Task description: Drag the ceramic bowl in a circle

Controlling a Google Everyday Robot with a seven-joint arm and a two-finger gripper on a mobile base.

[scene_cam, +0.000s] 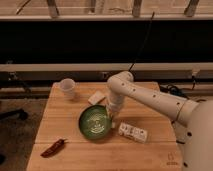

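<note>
Wooden table (57, 120) with a white cup (67, 87) at far left, a pale block (96, 97) just beyond the bowl, a white box (133, 133) just to its right, and a red pepper (52, 148) at near left. Open wood lies left of the bowl, and the table's near edge is close by. The ceramic bowl (95, 123) sits mid-table. The gripper (111, 118) stands at its right rim; whether it is open or closed cannot be told.

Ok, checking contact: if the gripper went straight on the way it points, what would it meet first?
Probably the ceramic bowl: the gripper points down over the bowl's inner edge nearest the arm, though depth is unclear.
</note>
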